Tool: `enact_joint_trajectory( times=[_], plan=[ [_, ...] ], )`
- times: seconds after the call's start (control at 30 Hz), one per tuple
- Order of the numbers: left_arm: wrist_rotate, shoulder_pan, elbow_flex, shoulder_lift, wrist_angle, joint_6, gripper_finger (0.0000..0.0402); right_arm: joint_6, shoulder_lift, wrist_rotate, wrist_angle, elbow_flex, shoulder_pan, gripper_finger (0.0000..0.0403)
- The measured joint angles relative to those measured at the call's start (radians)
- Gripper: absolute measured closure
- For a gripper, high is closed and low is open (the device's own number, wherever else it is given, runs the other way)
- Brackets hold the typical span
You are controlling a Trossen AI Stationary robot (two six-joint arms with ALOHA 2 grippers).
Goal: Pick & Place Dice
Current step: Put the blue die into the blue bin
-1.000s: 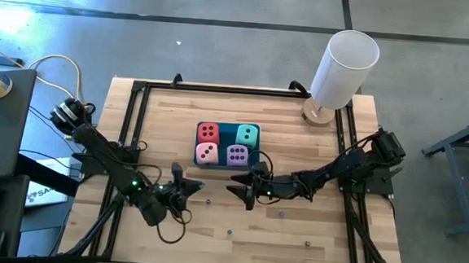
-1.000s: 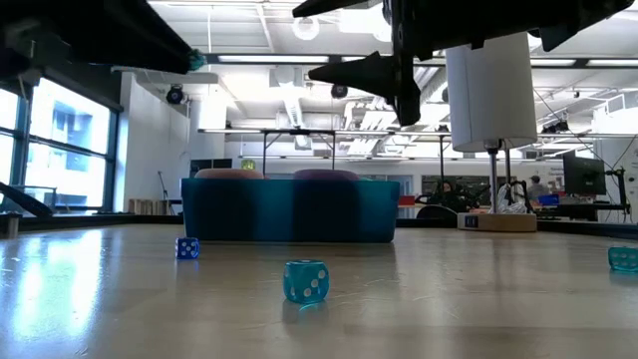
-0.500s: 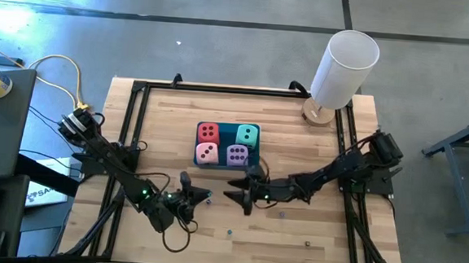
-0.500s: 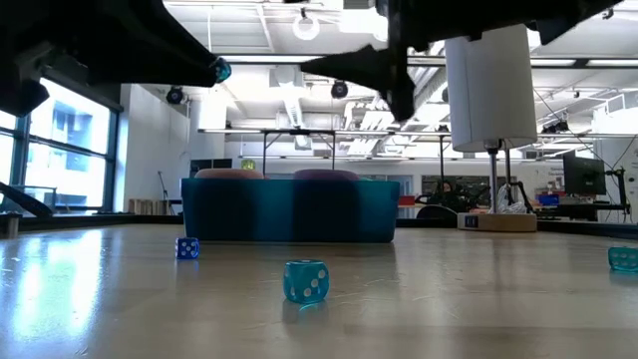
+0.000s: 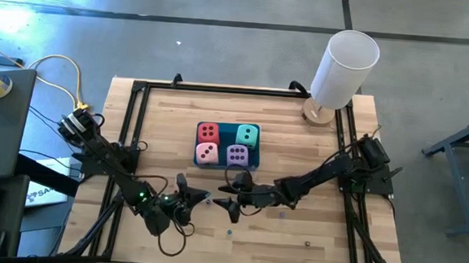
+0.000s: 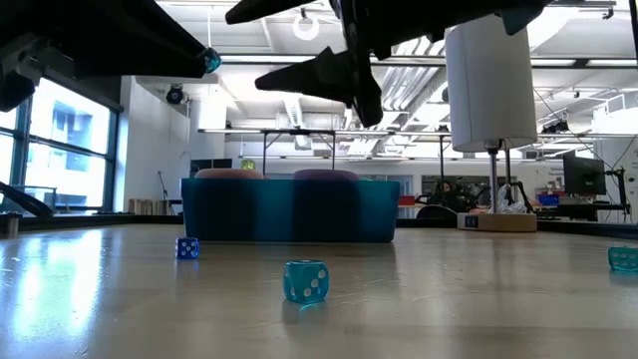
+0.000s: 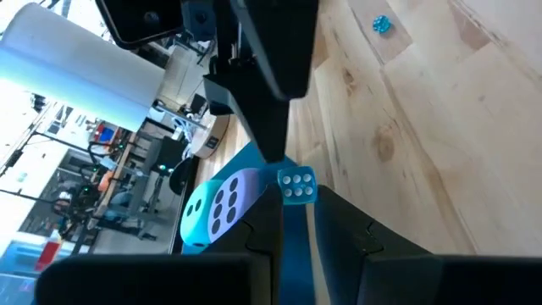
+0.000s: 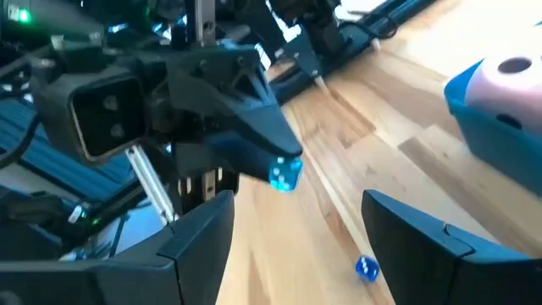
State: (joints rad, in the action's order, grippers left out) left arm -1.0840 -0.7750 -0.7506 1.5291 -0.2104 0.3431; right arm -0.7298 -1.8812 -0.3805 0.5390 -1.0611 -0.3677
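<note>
Four dice (image 5: 227,144) sit squarely in tray (image 5: 254,164) — dots upward (no long axis).

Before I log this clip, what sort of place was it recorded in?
Most likely an open robotics lab or workshop. The low view shows exposed ceiling ducts and distant workbenches with monitors; the high view shows a black-framed wooden table on a bare concrete floor.

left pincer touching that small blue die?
Touching. Left wrist view shows the small blue die pinched between the left pincer's fingertips; the right wrist view shows it held clear above the table.
</note>
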Motion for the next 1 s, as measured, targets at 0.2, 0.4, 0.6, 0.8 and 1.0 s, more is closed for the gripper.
enact_joint_trajectory(
  times=[0.2,0.4,0.6,0.8,1.0],
  plan=[
    [0.024,0.014,0.0,0.0,0.0,-0.005,0.0354,-0.002,0.0,0.02,-0.009,0.0,0.01,0.0151],
    [0.073,0.067,0.0,0.0,-0.021,-0.029,0.0354,0.0,-0.016,0.019,0.003,-0.002,0.014,0.0151],
    [0.112,0.107,0.0,0.0,-0.025,-0.036,0.0354,-0.004,-0.036,0.023,0.015,-0.001,0.031,0.0151],
    [0.168,0.119,0.0,0.0,-0.025,-0.03,0.0354,-0.006,-0.038,0.042,0.019,-0.001,0.043,0.0151],
    [0.166,0.119,0.0,0.0,-0.027,-0.03,0.0354,-0.007,-0.038,0.043,0.018,0.0,0.043,0.0151]
  ],
)
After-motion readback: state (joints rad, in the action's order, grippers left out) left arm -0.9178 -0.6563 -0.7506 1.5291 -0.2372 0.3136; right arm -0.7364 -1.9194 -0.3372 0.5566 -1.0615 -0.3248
